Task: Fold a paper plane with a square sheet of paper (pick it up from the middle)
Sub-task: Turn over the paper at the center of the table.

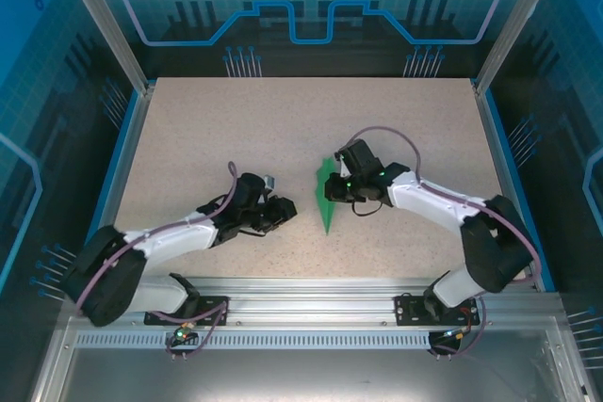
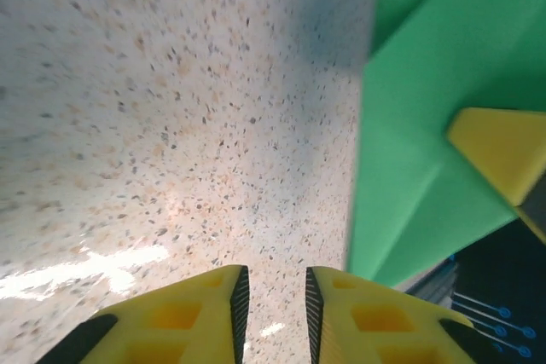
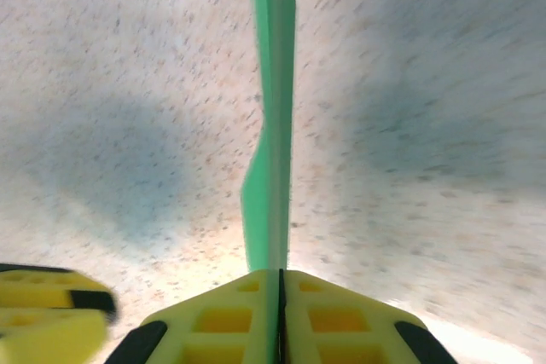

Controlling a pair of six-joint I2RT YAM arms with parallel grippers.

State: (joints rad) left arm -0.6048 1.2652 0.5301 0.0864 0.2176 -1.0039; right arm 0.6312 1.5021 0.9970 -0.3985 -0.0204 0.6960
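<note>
— Right gripper (image 3: pixel 279 277)?
— Jaws pinched shut on the plane (image 3: pixel 271 125), which is edge-on and runs out toward twelve.
— Left gripper (image 2: pixel 273 296)?
— Jaws narrowly apart, empty; plane off at two o'clock, near the table's (image 1: pixel 236 129) middle.

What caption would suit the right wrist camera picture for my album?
Yellow-fingered right gripper shut on the folded green paper plane, seen edge-on above the speckled table.
</note>
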